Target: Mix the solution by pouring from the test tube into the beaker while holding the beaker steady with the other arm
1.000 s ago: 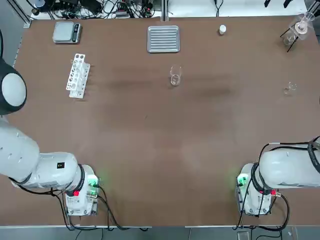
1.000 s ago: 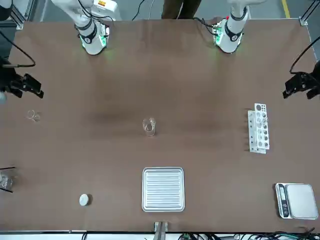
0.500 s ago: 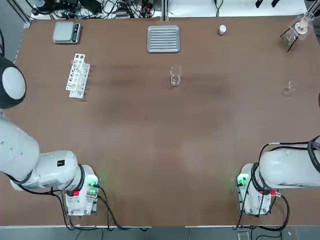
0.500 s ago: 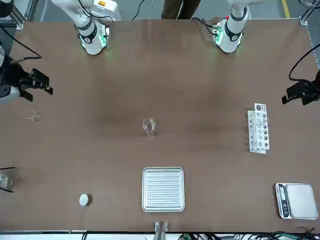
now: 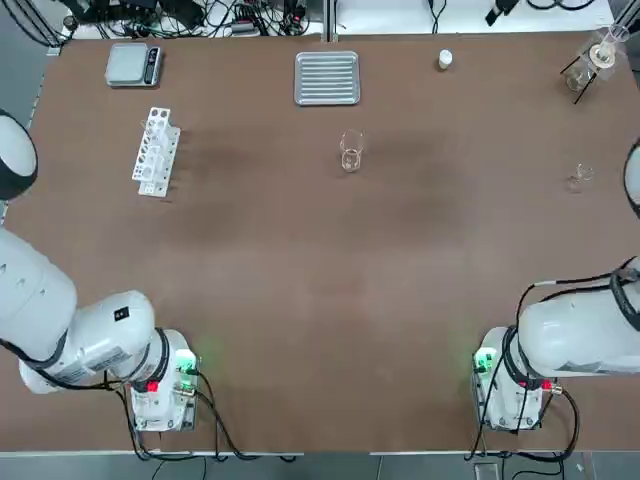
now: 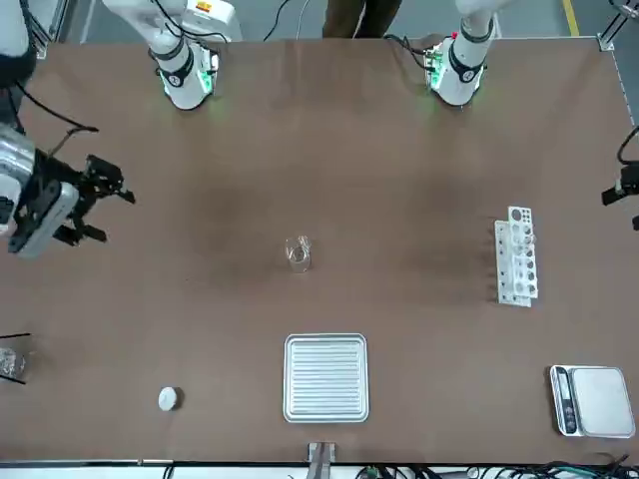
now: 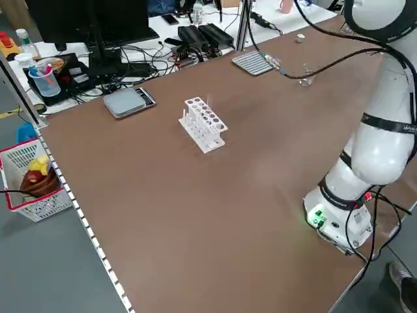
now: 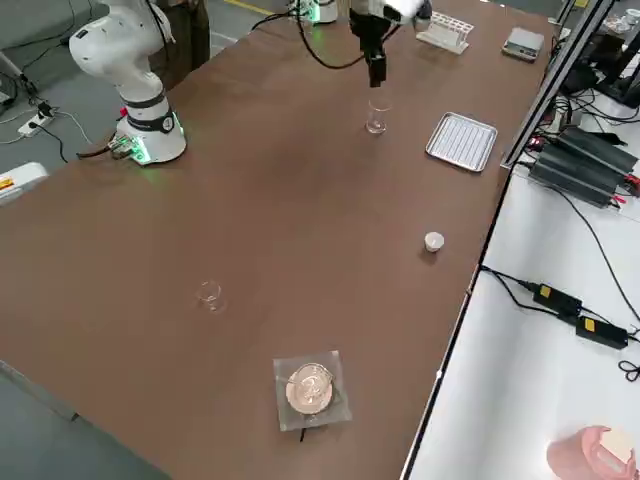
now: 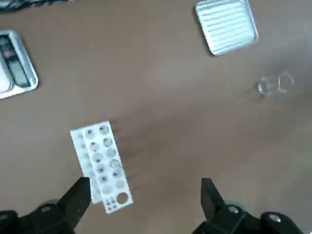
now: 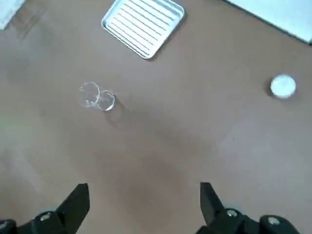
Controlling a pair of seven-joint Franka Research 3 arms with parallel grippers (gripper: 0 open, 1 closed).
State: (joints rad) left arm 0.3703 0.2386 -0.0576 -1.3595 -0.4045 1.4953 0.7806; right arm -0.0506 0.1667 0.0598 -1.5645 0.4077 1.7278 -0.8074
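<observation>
The beaker (image 5: 351, 151), a small clear glass, stands upright on the brown surface (image 5: 300, 260), a little beyond its middle as seen from the robot, with neither hand touching it. Just beyond it, slightly to the robot's left, lies a ridged metal tray (image 5: 327, 78). A small white cap-like piece (image 5: 445, 59) sits farther out, to the right of the tray. Well apart from the beaker on the robot's right is the smaller clear glass piece (image 5: 580, 178), and beyond that, at the far right corner, a clear glass flask (image 8: 310, 388) is on a stand. On the left of the beaker stands the white rack (image 5: 157, 152) with its rows of round holes; a clear rim shows at one of them, though I cannot tell for sure whether it is the test tube. A scale (image 5: 133, 64) lies beyond the rack, near the far left corner. The left hand (image 9: 146, 181) hovers above the left side of the surface, its two fingers spread wide with nothing between them. The right hand (image 10: 145, 186) hangs in the air over the right side, also spread wide and empty. Behind the robot's edge of the surface, a person's legs in brown trousers (image 6: 362, 17) show between the two arm bases. Cables (image 5: 220, 18) lie tangled beyond the far edge.
</observation>
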